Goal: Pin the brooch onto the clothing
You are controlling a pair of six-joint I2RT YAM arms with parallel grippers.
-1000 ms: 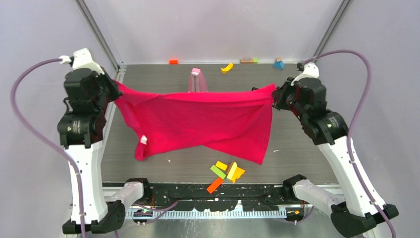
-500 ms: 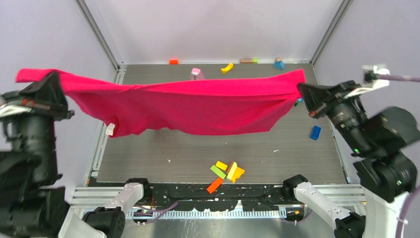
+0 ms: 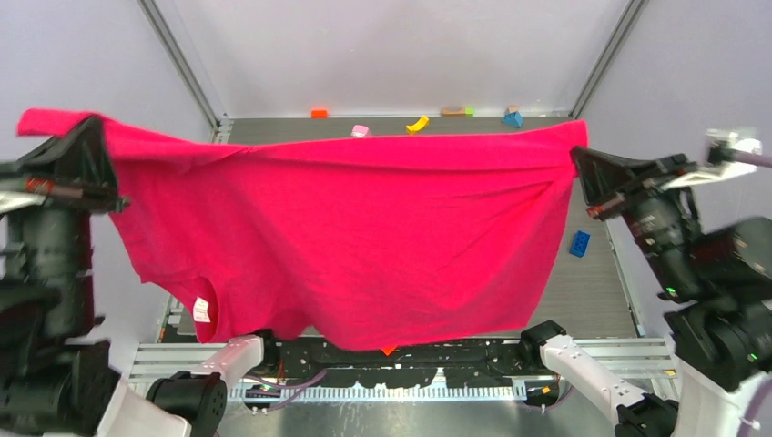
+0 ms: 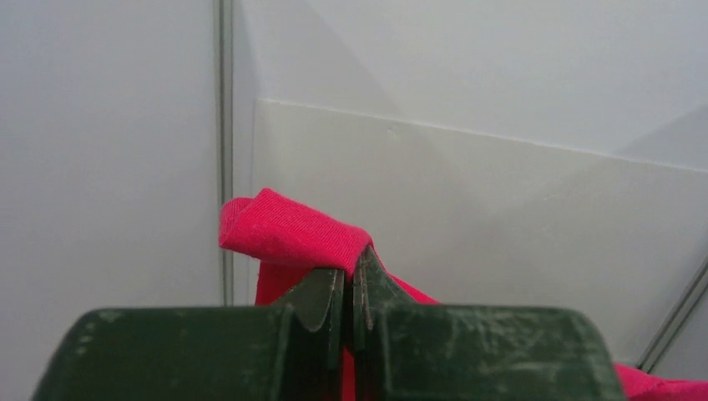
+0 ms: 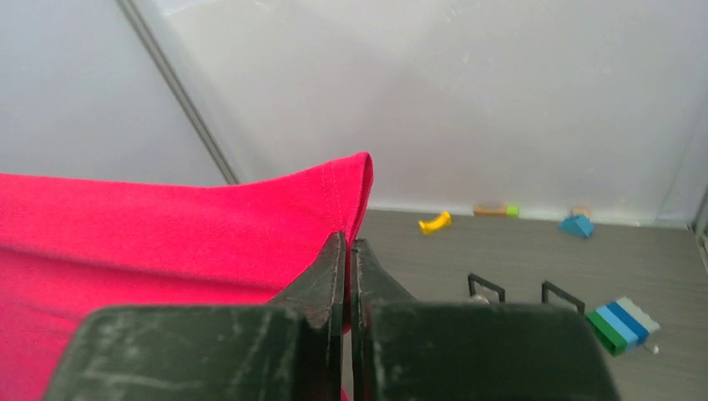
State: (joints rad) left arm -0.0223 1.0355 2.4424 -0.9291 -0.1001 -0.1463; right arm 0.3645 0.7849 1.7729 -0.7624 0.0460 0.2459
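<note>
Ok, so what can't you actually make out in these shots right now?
- Brooch: not seen in any view; the held-up T-shirt covers most of the table in the top view.
- Whatever lies under the shirt: top view, only an orange tip peeks out.
- White label: top view, print too small to read.
- Left wrist view: only shirt corner and wall; table outside the frame.

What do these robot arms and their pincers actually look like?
The left arm and right arm are chunky black housings joined by white segments; a purplish cable runs to the right one. The left gripper and right gripper each have two dark, scuffed fingers tapering to points.
</note>
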